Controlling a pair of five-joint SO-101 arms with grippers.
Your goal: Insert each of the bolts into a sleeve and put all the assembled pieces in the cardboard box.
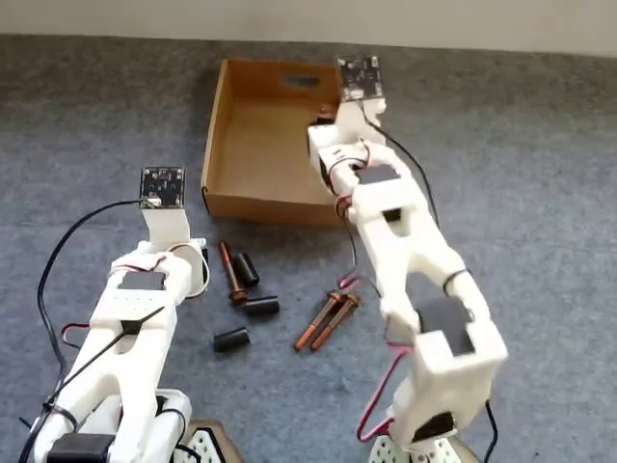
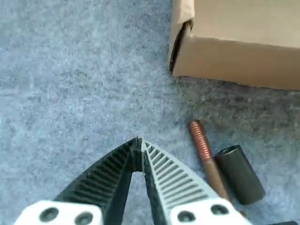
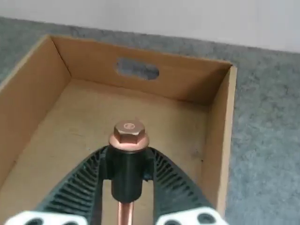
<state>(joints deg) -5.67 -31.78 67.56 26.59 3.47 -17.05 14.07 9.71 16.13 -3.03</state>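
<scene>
Bolt [image 3: 128, 133] in sleeve [image 3: 125, 177], in right pincer [image 3: 127, 155] above cardboard box [image 3: 84, 61].

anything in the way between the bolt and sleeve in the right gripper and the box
Nothing visible. The right gripper holds the sleeve, with the bolt through it, above the open box. Only open space shows between the piece and the box floor, and it is already inside the line of the walls.

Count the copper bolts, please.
4: one sleeved bolt in the right claw over the brown cardboard box; one beside the left claw; two together on the grey carpet. More may be hidden.
</scene>
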